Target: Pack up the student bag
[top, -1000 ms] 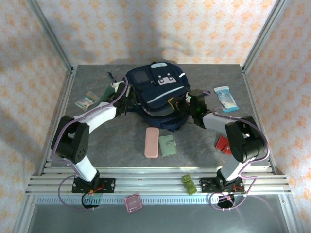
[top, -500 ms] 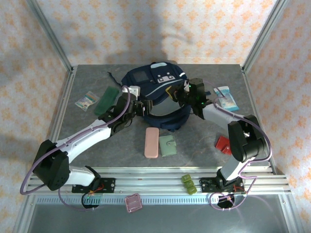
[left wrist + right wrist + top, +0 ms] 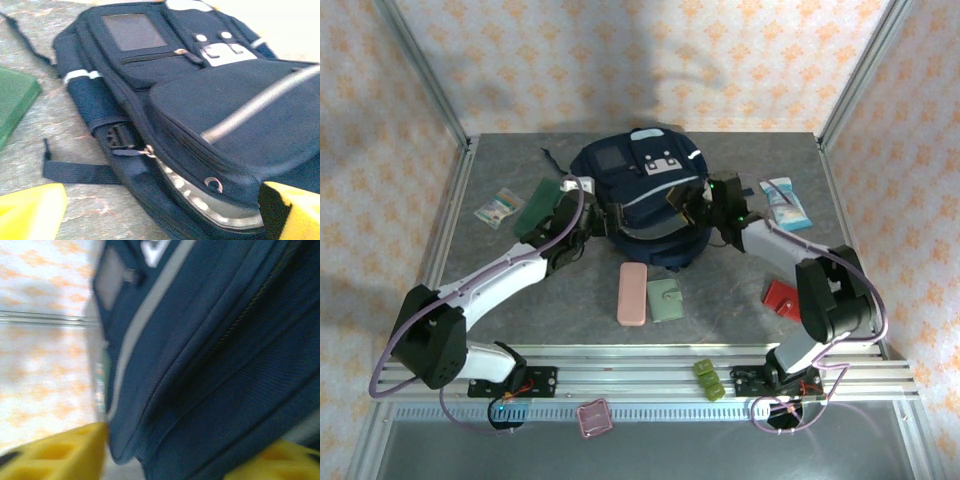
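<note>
Student bag (image 3: pixel 645 190) lies at the back middle of the table (image 3: pixel 740 290), a pincer at each side.
The left pincer (image 3: pixel 600 216) is spread wide by the bag's left edge, gripping nothing. The right pincer (image 3: pixel 682 205), at the right edge, is also spread and, through the blur, seems to hold no fabric.

the right wrist view is smeared with blur, and the student bag (image 3: pixel 215 350) runs off its top, right and bottom edges. in the left wrist view, the left edge crops a flat green object (image 3: pixel 12 102).
</note>
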You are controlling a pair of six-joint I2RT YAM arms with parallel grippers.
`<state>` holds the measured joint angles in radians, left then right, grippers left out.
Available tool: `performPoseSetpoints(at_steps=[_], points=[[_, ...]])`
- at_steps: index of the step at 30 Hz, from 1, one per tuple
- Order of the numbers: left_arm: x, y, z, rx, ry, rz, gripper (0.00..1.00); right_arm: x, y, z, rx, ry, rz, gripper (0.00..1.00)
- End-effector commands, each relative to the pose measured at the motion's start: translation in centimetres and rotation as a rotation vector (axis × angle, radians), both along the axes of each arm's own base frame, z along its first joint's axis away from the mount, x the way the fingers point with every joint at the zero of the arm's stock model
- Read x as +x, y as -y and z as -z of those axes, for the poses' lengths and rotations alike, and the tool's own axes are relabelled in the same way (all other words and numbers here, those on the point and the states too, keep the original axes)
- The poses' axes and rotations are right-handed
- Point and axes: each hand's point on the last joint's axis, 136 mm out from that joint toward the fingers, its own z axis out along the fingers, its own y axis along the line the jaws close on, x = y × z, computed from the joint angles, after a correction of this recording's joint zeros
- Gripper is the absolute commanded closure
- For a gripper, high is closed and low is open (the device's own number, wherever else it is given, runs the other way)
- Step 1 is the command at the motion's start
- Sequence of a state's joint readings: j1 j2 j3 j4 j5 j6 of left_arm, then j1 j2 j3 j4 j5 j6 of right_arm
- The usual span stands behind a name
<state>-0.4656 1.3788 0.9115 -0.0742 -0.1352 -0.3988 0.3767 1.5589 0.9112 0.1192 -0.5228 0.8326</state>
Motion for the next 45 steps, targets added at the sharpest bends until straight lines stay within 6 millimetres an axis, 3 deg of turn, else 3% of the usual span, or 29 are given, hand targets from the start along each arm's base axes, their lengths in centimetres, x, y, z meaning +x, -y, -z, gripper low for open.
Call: performPoseSetpoints(at_steps=[1,5,9,11,12,15,19,21,27,35,42,45], points=[[1.6,-4.1,0.9,0.008,-0.073,-0.131,0.01,-2.1,3.3,0.2,-0.155,0.055,0.056,0.0],[4.8,-8.8,2.4,0.076,-0.156,-0.222,0.01,-4.7,5.6,-0.4,-0.211,0.094,0.09,0.0],[8.6,-13.0,4.8,0.152,-0.262,-0.304,0.0,-6.4,6.1,-2.5,-0.195,0.164,0.079,0.0],[10.3,-14.3,6.3,0.179,-0.3,-0.315,0.0,-6.9,6.2,-3.3,-0.181,0.192,0.077,0.0],[11.1,-14.7,8.0,0.175,-0.349,-0.304,0.0,-7.2,6.1,-3.8,-0.173,0.206,0.072,0.0],[13.1,-16.4,10.1,0.166,-0.414,-0.309,0.0,-7.9,6.2,-4.5,-0.158,0.227,0.067,0.0],[13.8,-18.9,12.9,0.095,-0.487,-0.328,0.0,-8.4,6.5,-4.5,-0.161,0.225,0.073,0.0],[13.5,-18.4,13.5,0.038,-0.495,-0.293,0.0,-8.6,6.8,-4.2,-0.167,0.218,0.083,0.0],[12.1,-15.4,12.8,-0.085,-0.46,-0.169,0.01,-8.2,6.3,-3.1,-0.128,0.195,0.087,0.0],[9.6,-16.0,15.3,0.058,-0.565,-0.181,0.01,-7.6,6.0,-2.8,-0.13,0.175,0.089,0.0],[10.3,-12.9,12.0,-0.062,-0.433,-0.072,0.01,-7.9,6.2,-1.4,-0.122,0.145,0.099,0.0],[10.2,-12.0,11.6,-0.085,-0.427,-0.021,0.01,-7.9,6.2,-1.4,-0.118,0.147,0.102,0.0]])
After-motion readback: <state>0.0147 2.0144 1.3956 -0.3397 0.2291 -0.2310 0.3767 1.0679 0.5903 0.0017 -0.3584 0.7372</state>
